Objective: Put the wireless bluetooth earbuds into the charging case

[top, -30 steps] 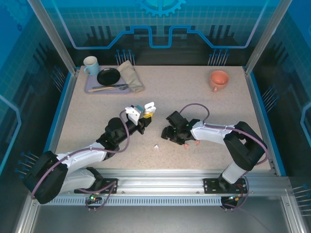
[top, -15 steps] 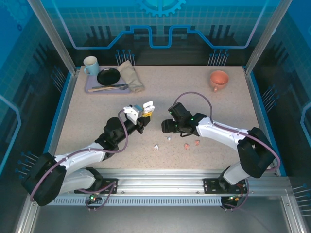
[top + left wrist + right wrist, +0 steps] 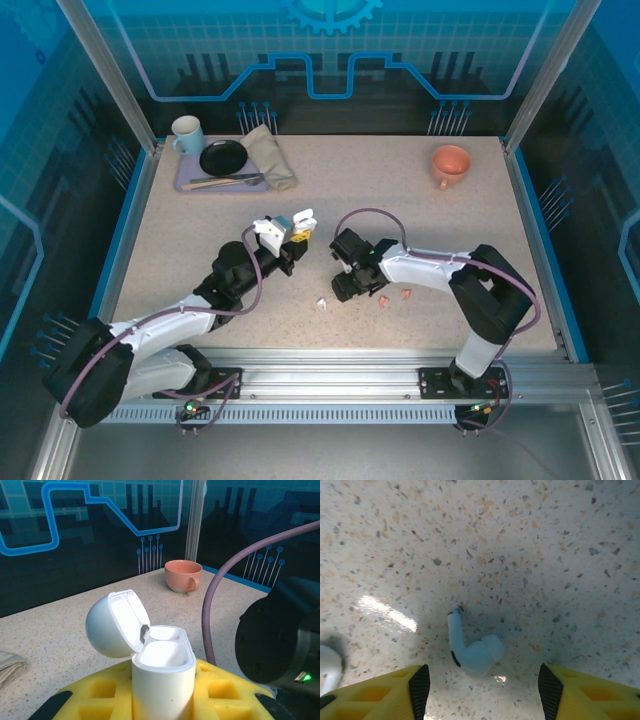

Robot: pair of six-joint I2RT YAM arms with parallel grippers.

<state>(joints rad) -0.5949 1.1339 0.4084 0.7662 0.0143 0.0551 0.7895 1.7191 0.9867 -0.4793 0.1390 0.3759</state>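
White earbud [image 3: 472,652] lies flat on the speckled tabletop [image 3: 450,230]: glossy, short stem with a dark tip, rounded bud end. It sits between the two yellow fingers [image 3: 415,690] of the right end effector [image 3: 483,680], touching neither. That end effector is spread open, points down at the tabletop and holds nothing. Second white earbud [image 3: 327,667] is cut by the left edge of the right wrist view; the overhead view shows a white one [image 3: 323,302] just beside the right end effector [image 3: 345,285]. Pink earbud [image 3: 385,298] and second pink earbud [image 3: 406,293] lie near each other to its other side. Charging case [image 3: 162,672] is white and pebble-shaped, upright, with its lid hinged back. The left end effector [image 3: 290,235] is clamped tight on the lower body of the case, yellow pads on both sides, raised off the tabletop. Purple cable [image 3: 215,605] arcs close beside the case. Salmon cup [image 3: 450,163] stands far right. Tray [image 3: 185,180] sits at far left with mug [image 3: 186,133], black plate [image 3: 222,157] and cloth [image 3: 272,158], well apart from the earbuds.
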